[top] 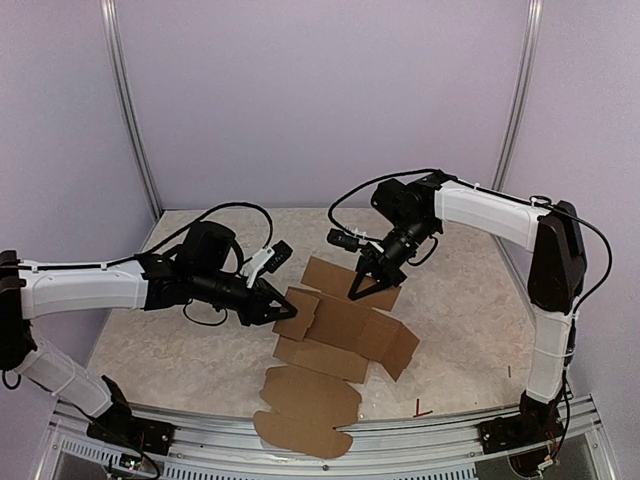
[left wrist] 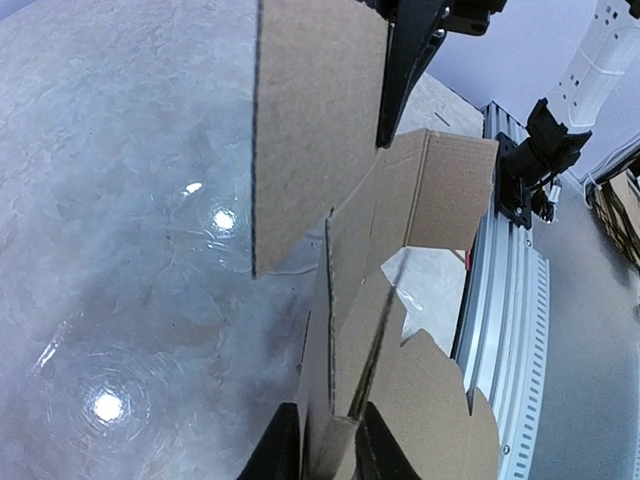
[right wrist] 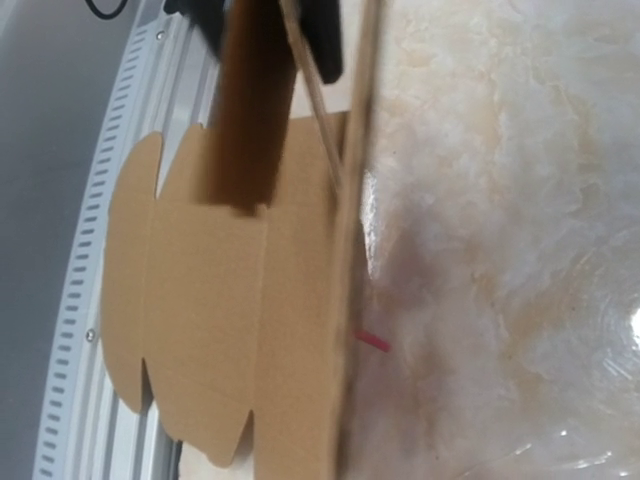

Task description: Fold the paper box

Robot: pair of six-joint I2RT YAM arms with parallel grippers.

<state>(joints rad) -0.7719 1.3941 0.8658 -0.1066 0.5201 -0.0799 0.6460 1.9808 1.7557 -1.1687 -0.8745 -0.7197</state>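
The paper box (top: 340, 338) lies in the middle of the table (top: 470, 300), its long way running from far to near. Our left gripper (top: 281, 304) is at the box's left side, jaws narrow with a raised flap between them, so we think the left arm should push that flap over to the right. Our right gripper (top: 355, 294) is closed on the far flap, tips pointing down onto the box from the far side.

Top cam: high behind me, facing the back wall (top: 320, 100), whole table (top: 460, 300) in frame. Wrist cams: both close, left looks across, right looks down. All 3 share the paper box (top: 340, 330).
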